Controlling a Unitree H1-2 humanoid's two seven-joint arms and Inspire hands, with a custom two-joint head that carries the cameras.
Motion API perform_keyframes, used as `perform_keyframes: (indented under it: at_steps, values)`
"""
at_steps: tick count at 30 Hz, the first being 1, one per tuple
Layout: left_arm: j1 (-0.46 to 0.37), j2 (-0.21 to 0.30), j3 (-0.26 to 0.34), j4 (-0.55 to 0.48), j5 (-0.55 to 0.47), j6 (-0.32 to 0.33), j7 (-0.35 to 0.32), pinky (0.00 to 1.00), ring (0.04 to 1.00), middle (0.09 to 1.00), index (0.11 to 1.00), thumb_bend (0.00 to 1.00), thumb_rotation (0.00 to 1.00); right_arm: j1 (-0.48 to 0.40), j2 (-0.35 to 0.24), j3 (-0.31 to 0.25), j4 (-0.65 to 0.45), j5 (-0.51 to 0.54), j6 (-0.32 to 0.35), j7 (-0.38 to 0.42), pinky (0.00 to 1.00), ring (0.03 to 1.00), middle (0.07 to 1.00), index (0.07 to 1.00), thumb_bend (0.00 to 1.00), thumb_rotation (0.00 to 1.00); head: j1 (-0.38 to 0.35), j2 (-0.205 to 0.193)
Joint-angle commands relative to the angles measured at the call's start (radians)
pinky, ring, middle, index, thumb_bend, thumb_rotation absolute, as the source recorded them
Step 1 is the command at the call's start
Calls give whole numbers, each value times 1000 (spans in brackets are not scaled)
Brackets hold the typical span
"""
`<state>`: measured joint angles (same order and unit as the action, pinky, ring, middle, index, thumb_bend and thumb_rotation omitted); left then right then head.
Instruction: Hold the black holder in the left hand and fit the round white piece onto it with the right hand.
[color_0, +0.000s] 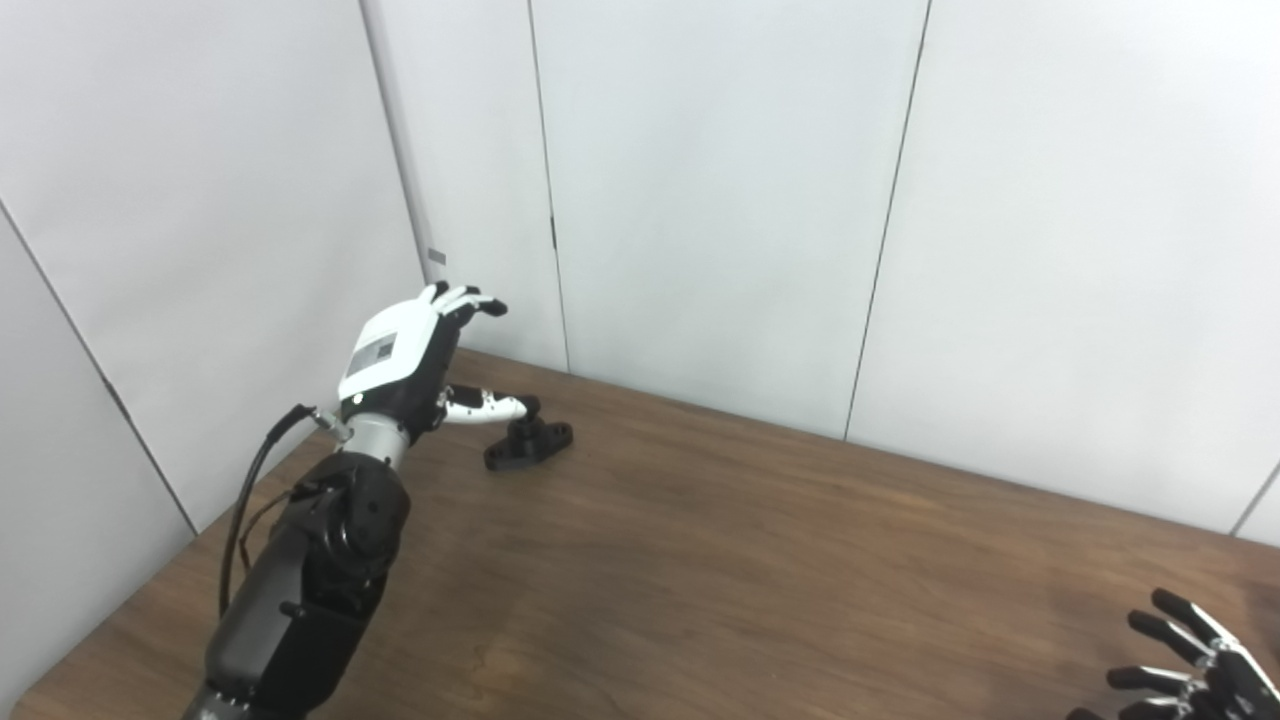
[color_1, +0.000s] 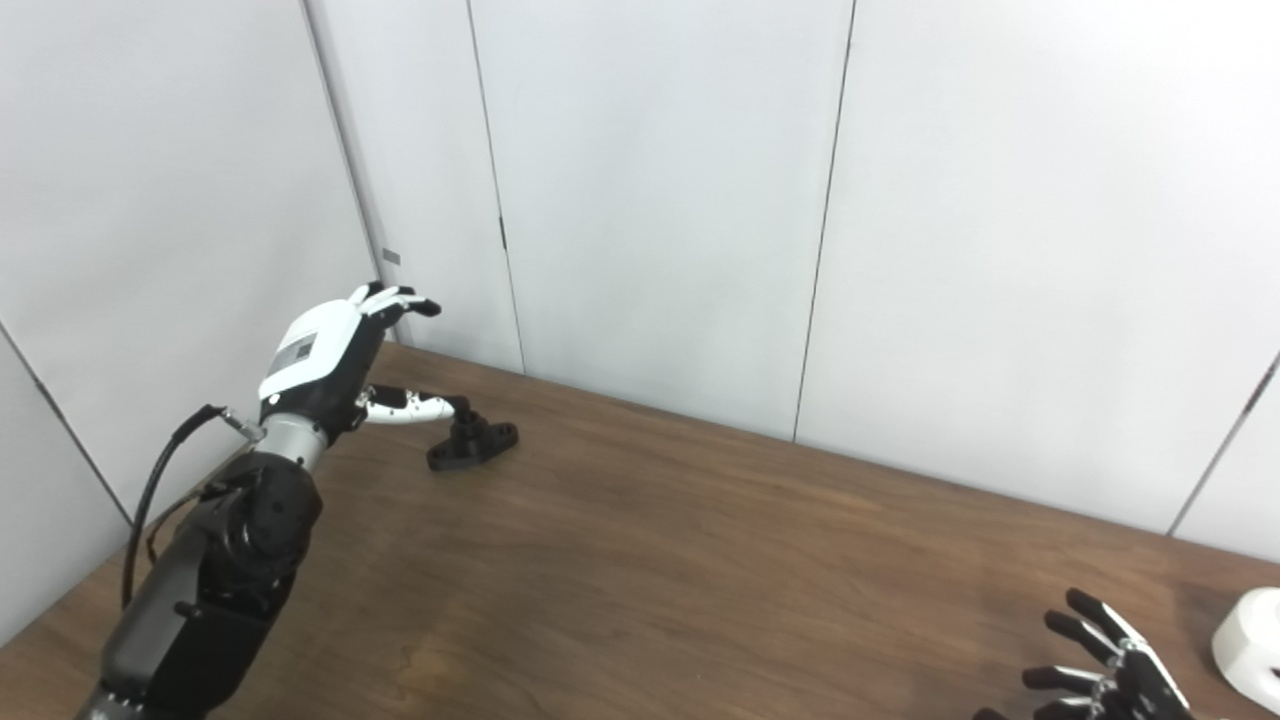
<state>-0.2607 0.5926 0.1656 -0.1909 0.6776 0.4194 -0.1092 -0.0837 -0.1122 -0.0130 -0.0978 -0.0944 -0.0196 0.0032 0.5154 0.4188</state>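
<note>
The round white piece (color_1: 1252, 647) is cut off at four o'clock beside the spread right hand (color_1: 1110, 675) — the left hand (color_0: 405, 360), open, holds nothing, thumb near the black holder (color_0: 528, 443).

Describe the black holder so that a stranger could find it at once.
Look at the table's far left corner, beside the walls. The holder lies there by the left hand's thumb. It is the only small black part on the wood.

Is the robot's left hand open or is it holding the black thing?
Open. The left hand has its fingers spread above the table, and the black holder lies on the wood beside the thumb, not gripped.
</note>
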Motion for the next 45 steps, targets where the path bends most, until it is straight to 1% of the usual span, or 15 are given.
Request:
perform_keyframes:
  at_steps: [1,4,7,9,14,17,21,23,26,29,33,37,40,43,45]
  values:
    - [-32,42,9,9,43,35,14,999,1000,992,846,914,322,-20,-10,-8,-32,14,-24,6,412,568,774,816,631,74,1,-1]
    - [-34,40,12,31,59,49,-6,1000,1000,1000,864,956,334,-19,-12,-10,-32,20,-29,8,403,562,776,816,623,41,3,5]
    - [-32,45,9,59,66,49,-16,1000,1000,1000,876,981,355,-18,-15,-10,-30,21,-29,7,410,569,778,818,624,47,4,6]
    - [-33,38,12,75,77,50,-24,1000,1000,1000,885,997,369,-19,-15,-10,-34,17,-23,5,414,573,778,817,629,48,5,7]
    - [-31,23,6,118,110,50,-22,1000,1000,1000,884,1000,390,-15,-9,-14,-39,12,-29,-7,400,559,772,808,627,25,3,14]
    - [-31,19,-4,150,128,50,-32,1000,1000,1000,885,1000,431,-13,-7,-15,-41,14,-26,-6,398,556,771,806,628,22,1,17]
    - [-33,9,-7,186,143,50,-47,1000,1000,1000,883,1000,425,-9,-8,-13,-49,12,-20,-3,401,555,771,809,627,21,1,18]
    - [-36,4,-8,208,150,50,-61,1000,1000,1000,888,1000,437,-7,-9,-11,-51,7,-16,-4,403,555,771,808,630,48,1,18]
    - [-41,5,-22,244,150,50,-63,1000,1000,1000,888,1000,442,-5,-10,-11,-52,7,-18,-2,399,557,772,808,634,70,1,20]
    - [-40,10,-34,263,147,50,-67,1000,1000,1000,885,1000,436,-2,-10,-11,-55,9,-17,0,400,559,774,810,632,67,0,20]
    - [-39,13,-53,300,126,47,-40,1000,1000,1000,874,1000,408,1,-10,-11,-64,5,-6,-1,402,568,776,810,625,44,-2,22]
    - [-41,4,-65,336,112,41,-1,1000,1000,1000,870,1000,377,3,-9,-11,-70,14,1,3,407,568,772,809,643,97,-5,23]
    - [-50,-8,-75,380,98,30,59,999,1000,1000,865,996,363,4,-10,-10,-67,9,-3,2,414,568,771,809,641,88,-8,27]
    - [-57,-15,-89,428,81,-8,122,976,1000,1000,852,985,340,5,-10,-8,-68,14,-2,6,415,567,770,805,639,86,-8,27]
    - [-62,-18,-106,466,72,-27,151,993,1000,1000,841,973,328,8,-9,-2,-69,19,-7,13,411,561,768,803,631,67,-9,25]
